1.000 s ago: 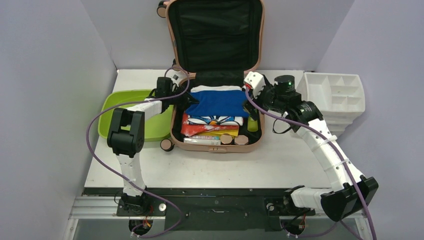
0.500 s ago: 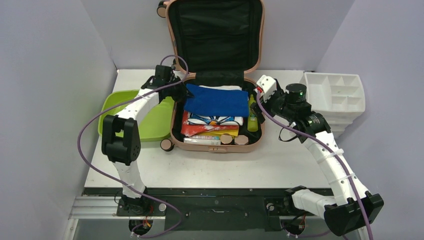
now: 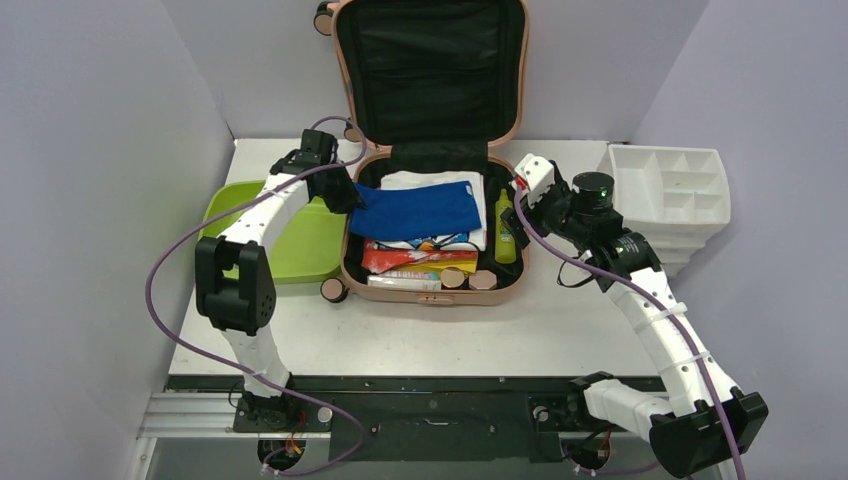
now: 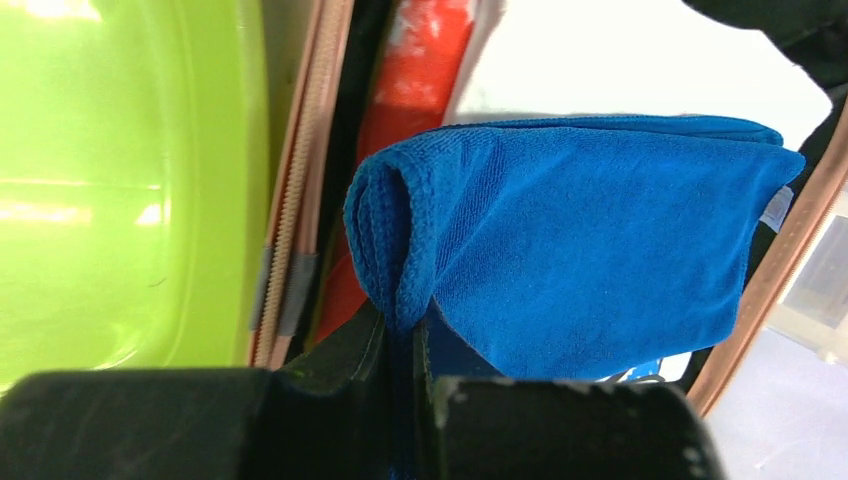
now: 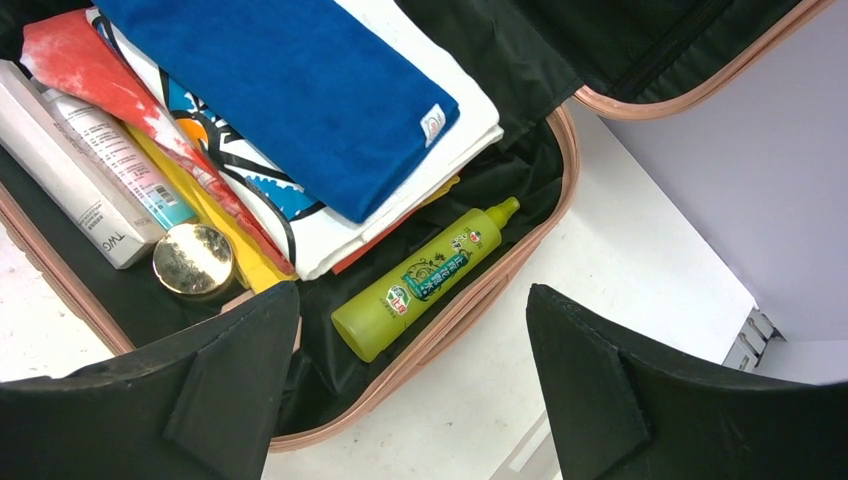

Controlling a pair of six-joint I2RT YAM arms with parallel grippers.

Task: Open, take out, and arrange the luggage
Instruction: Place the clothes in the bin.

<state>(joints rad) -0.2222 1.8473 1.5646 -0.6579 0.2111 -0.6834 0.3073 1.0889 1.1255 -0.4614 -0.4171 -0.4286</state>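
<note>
Luggage [image 3: 430, 150] sits at the back centre of the table in the top view. Its lid stands upright against the rear wall and its base lies flat, packed with goods. The left gripper [image 3: 338, 195] is clamped on the left corner of a folded blue towel [image 3: 420, 208], at the case's left rim beside the lime-green tub [image 3: 290, 255]. The right gripper [image 3: 515, 205] hovers with jaws spread over the case's right side, near a green bottle [image 3: 504, 228]. A white organizer [image 3: 665, 190] stands to the right.

From the left wrist, the left gripper [image 4: 415, 350] pinches the towel [image 4: 580, 240] at a rolled edge, and the cloth hangs from that grip. The luggage rim [image 4: 300, 180] runs between towel and tub [image 4: 120, 180].

From the right wrist, the right gripper [image 5: 410, 330] holds nothing. The bottle [image 5: 430, 272] lies below it against the case wall, with the towel [image 5: 290, 100] resting on a white folded garment [image 5: 455, 125].

The shell looks stiff and smooth, and its casters may let it roll, so the rim seems the surest hold. The towel seems light and limp, so a corner pinch will let it unfold. The bottle probably wants a grip across its body.
</note>
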